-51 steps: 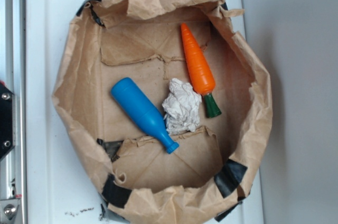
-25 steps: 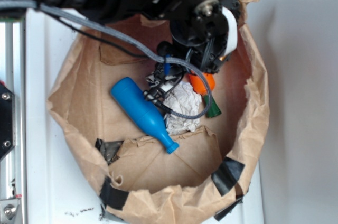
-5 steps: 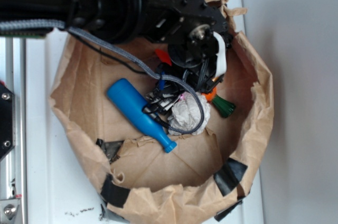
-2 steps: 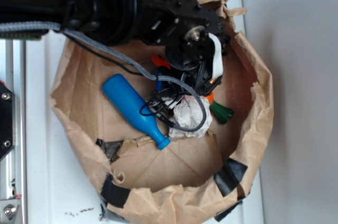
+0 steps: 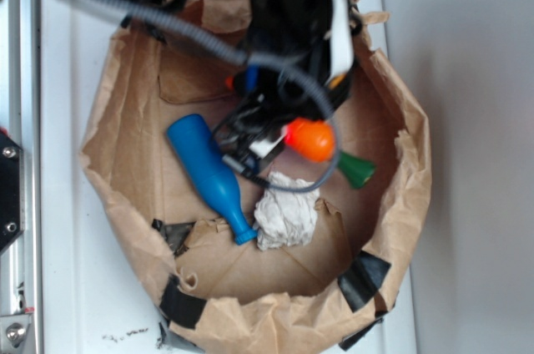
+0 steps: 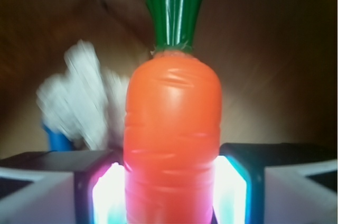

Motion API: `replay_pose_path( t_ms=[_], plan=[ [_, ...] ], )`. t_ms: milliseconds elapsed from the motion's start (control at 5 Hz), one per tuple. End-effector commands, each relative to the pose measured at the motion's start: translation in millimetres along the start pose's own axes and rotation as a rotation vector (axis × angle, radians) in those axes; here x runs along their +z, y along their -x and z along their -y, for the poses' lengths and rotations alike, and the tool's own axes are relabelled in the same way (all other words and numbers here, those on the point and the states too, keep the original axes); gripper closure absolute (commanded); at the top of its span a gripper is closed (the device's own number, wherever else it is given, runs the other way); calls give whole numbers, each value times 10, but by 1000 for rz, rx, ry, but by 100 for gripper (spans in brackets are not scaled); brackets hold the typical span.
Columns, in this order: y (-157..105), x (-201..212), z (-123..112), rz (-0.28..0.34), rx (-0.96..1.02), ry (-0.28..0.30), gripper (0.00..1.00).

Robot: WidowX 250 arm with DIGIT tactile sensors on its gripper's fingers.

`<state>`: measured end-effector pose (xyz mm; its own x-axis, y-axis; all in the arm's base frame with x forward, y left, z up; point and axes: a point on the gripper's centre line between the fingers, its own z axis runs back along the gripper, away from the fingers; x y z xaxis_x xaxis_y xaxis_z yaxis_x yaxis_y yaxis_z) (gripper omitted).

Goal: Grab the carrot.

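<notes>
The gripper (image 6: 171, 182) has its 2 fingers (image 6: 63, 182) clamped on the thick orange body of the carrot (image 6: 171, 150), stem pointing toward 12 o'clock in the wrist view, so the carrot seems raised above the paper bag's (image 5: 125, 179) floor, with the paper ball (image 5: 286, 216) at 10 o'clock of it.

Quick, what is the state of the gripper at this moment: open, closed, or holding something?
Gripper: closed on the carrot, one finger on each side of its orange body, green stem pointing away from the camera.
</notes>
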<state>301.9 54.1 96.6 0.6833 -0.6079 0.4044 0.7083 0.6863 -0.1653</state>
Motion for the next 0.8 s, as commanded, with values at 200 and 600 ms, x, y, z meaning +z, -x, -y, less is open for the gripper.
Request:
replay_pose_path(
  t_ms=[200,600],
  plan=[
    [-186,818,373,107,-80,11,100],
    [-240,717,424,40,24,-186,100]
  ],
)
